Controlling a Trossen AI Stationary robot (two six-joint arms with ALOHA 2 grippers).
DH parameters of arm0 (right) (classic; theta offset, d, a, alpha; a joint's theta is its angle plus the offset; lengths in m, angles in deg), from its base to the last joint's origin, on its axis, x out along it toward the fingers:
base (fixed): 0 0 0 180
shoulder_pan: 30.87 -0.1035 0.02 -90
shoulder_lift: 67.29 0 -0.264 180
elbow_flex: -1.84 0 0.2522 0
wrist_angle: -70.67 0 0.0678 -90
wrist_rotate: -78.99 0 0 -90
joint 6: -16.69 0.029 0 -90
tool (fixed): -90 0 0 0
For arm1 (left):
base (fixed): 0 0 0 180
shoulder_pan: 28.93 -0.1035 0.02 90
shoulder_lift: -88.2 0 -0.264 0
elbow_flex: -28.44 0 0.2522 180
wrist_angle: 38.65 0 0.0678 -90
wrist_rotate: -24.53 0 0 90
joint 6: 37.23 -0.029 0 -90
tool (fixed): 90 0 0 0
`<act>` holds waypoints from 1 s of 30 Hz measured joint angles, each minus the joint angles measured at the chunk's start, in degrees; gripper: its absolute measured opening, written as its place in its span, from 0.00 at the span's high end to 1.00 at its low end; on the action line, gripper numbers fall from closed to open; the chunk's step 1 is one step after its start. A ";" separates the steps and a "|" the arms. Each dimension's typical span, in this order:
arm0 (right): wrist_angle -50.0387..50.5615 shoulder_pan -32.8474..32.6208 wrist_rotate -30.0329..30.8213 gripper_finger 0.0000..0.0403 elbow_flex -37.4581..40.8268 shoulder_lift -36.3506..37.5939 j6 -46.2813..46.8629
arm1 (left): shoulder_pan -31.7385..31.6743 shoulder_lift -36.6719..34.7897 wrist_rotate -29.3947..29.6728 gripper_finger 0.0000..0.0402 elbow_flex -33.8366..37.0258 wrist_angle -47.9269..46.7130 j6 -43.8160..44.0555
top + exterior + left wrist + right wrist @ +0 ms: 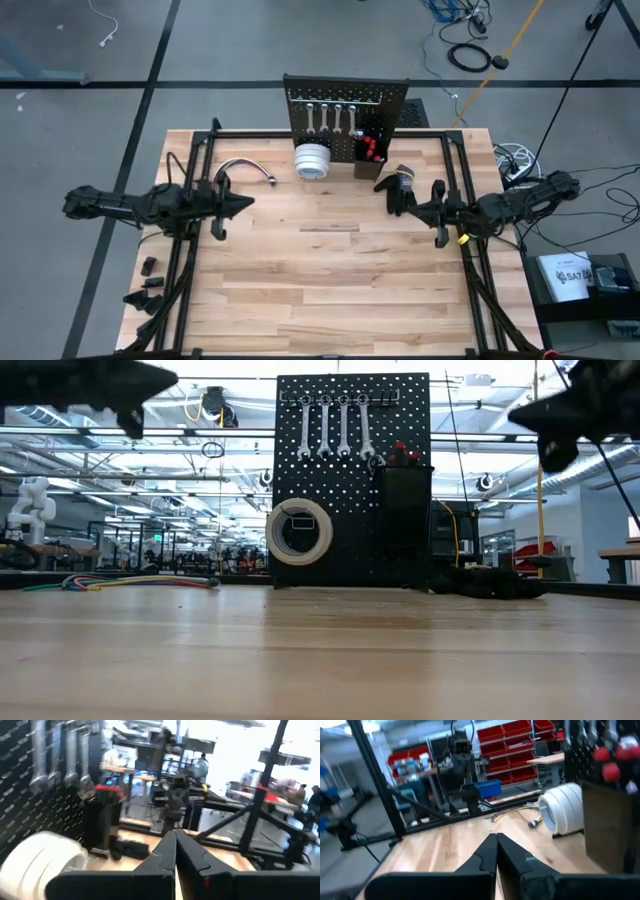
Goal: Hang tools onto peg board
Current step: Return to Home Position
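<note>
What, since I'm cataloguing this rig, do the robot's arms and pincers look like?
The left arm and right arm are dark, slim, jointed; the right one bears a small yellow mark. The left pincer and right pincer each have two black fingers tapering to a point.

The black peg board stands upright at the far middle of the counter, its face dotted with small holes. Four silver wrenches hang side by side along its top row. Lower left, a stack of white tape rolls hangs against it. At its right, a black box bin holds red-handled tools standing upright; whether they are screwdrivers or pliers I can't tell.
</note>
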State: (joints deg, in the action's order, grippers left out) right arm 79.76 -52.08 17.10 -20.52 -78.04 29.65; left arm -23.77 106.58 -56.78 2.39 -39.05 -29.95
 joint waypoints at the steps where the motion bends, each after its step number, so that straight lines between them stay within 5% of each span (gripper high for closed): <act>1: -0.10 0.30 -0.15 1.00 1.60 2.23 1.32 | -0.27 -1.40 0.58 0.99 1.03 -0.02 1.09; 9: 0.69 1.77 -7.77 1.00 7.73 10.63 2.20 | -5.17 -6.66 0.07 1.00 6.12 0.06 2.88; 22: 0.95 1.79 -8.71 1.00 7.76 4.86 -6.70 | -8.52 -6.84 -8.69 1.00 11.88 1.11 8.54; 30: 0.95 1.79 -8.49 1.00 7.76 3.27 -7.67 | -8.52 -6.79 -12.15 1.00 11.88 -1.05 4.79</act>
State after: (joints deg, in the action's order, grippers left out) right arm 80.71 -50.29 8.61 -12.77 -74.78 21.98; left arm -32.29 99.80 -68.93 14.27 -40.10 -25.15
